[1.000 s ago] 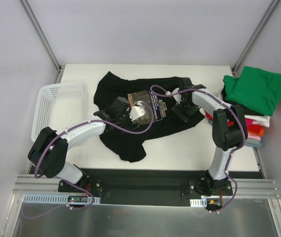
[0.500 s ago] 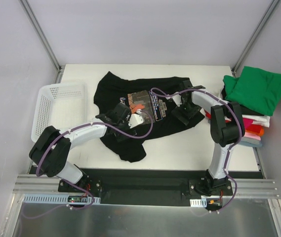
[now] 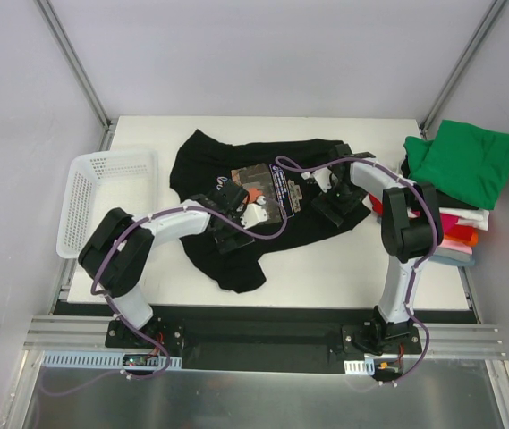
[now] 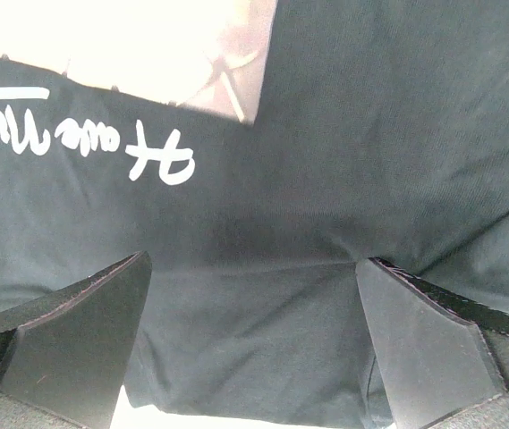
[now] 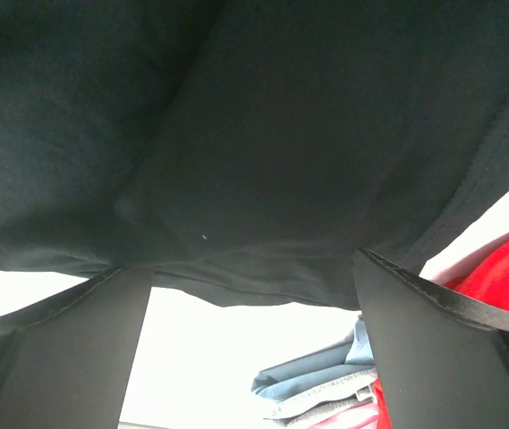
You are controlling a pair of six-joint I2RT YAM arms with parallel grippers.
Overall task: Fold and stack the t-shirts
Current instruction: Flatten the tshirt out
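Cloth: soft, matte black t-shirt [image 3: 202,168], rumpled and irregular in outline, spread at the centre of the white table [image 3: 326,268]. Its long axis runs left to right, with the rectangular chest print [image 3: 272,189] facing up. Left gripper [image 4: 252,261] and right gripper [image 5: 250,264] sit low over it, jaws apart, gripping nothing. Folded t-shirts [image 3: 460,165], green uppermost, are stacked at the table's right edge.

The black t-shirt [image 3: 202,165] is soft, matt cloth with a fine knit. The basket [image 3: 75,206] is white plastic mesh, and the table [image 3: 326,268] looks smooth, matt white.
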